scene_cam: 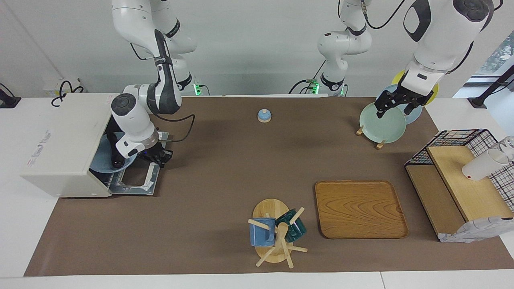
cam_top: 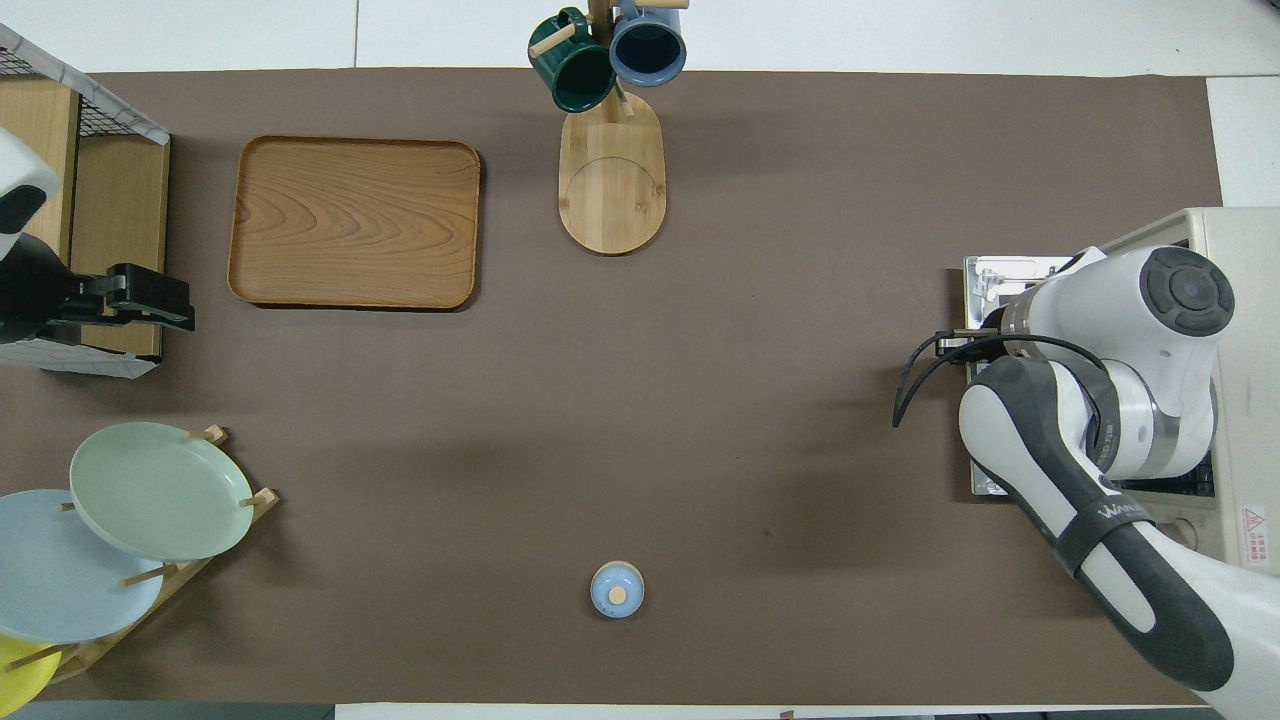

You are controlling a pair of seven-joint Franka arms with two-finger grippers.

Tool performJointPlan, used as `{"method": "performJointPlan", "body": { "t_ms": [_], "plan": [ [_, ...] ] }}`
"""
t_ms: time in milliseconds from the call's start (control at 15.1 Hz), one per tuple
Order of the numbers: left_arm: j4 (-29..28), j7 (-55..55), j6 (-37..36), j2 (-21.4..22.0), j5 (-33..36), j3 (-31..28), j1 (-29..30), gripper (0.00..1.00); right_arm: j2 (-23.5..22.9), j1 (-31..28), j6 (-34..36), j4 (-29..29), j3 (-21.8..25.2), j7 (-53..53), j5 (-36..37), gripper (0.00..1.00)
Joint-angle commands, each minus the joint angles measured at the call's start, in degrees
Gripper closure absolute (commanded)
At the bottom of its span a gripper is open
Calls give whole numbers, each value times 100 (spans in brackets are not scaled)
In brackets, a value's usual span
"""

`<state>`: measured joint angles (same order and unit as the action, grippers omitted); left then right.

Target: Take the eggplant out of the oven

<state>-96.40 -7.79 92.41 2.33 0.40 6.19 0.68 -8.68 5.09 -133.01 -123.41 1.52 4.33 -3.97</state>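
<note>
The cream-white oven (scene_cam: 60,140) stands at the right arm's end of the table with its door (scene_cam: 136,182) dropped open. Inside lies a blue plate (scene_cam: 100,162) with a dark, long shape on it, which looks like the eggplant (scene_cam: 117,162). My right gripper (scene_cam: 114,148) is at the outer edge of the open oven door, short of that shape. In the overhead view my right arm hides the plate, the eggplant and the gripper, and only the oven (cam_top: 1240,300) shows. My left gripper (scene_cam: 395,105) waits open and empty in the air by the wire basket shelf.
The plate rack holds a green plate (scene_cam: 381,120) and others. A wooden tray (scene_cam: 359,208) and a mug tree (scene_cam: 277,235) lie mid-table, away from the robots. A small blue lid (scene_cam: 264,115) sits near the robots. A black wire basket shelf (scene_cam: 457,176) holds a white cup (scene_cam: 482,166).
</note>
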Motion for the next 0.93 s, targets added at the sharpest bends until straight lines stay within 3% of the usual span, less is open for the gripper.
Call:
{"method": "performJointPlan", "body": {
  "t_ms": [0, 66, 199, 397, 596, 860],
  "plan": [
    [-72, 23, -30, 101, -48, 14, 64, 0, 6, 27, 222, 282, 23, 59, -69, 49],
    [-72, 23, -30, 101, -48, 14, 55, 0, 76, 27, 483, 395, 32, 51, 10, 36],
    [-72, 23, -39, 101, -48, 14, 55, 0, 217, -51, 1361, 834, 32, 15, 622, 36],
    [-72, 23, -21, 101, -48, 23, 11, 0, 331, -235, 1883, 863, 59, -28, 1092, 36],
    [-72, 23, -30, 101, -48, 14, 55, 0, 393, -499, 1788, 644, 59, -510, 1092, 37],
    [-72, 14, 40, 101, -48, 14, 29, 0, 569, -790, 900, -42, 59, -1180, 1127, 44]
  ]
}}
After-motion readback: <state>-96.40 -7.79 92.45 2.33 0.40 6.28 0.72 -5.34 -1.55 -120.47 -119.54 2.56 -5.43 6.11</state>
